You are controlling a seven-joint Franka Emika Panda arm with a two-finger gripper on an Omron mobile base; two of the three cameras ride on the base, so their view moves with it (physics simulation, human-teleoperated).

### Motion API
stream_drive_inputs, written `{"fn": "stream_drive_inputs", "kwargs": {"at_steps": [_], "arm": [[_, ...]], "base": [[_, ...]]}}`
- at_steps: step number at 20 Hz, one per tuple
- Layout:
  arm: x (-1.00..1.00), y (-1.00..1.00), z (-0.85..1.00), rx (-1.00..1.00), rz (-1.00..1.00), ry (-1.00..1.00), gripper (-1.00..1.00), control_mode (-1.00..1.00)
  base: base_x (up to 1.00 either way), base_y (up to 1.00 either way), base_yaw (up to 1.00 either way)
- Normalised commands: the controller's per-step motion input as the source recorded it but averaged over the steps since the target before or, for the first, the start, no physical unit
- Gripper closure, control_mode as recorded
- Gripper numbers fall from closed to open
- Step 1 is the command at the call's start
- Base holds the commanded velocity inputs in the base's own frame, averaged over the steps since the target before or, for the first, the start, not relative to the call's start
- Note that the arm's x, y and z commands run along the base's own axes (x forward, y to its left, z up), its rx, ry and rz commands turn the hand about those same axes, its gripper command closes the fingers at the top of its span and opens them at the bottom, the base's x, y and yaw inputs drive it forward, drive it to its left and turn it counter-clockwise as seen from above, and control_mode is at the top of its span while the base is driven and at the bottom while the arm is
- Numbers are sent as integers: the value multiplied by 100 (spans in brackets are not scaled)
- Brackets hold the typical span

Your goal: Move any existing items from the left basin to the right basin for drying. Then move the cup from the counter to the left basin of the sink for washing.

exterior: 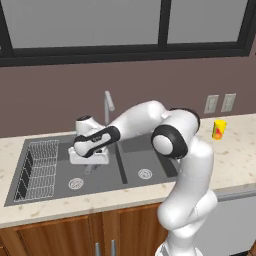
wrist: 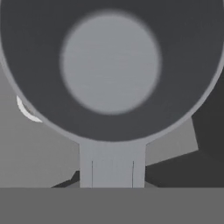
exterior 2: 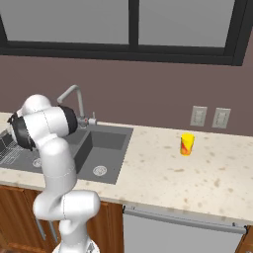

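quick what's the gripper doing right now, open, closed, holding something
Gripper: closed on the handle of the grey pot, holding it over the left basin.

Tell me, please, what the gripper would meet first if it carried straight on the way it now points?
Most likely the grey metal pot: the hand view looks straight down into it, its handle running toward the fingers. Beyond lies the left basin. Depth is unclear.
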Motion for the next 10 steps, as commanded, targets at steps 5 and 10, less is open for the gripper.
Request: {"fn": "stream_drive_inputs", "kwargs": {"at_steps": [5, 10], "arm": [[-26, -30, 40, 0, -2, 0, 100, -100], [-29, -46, 34, 0, -2, 0, 100, -100]], "base": [[0, 0, 0], [0, 0, 0]]}}
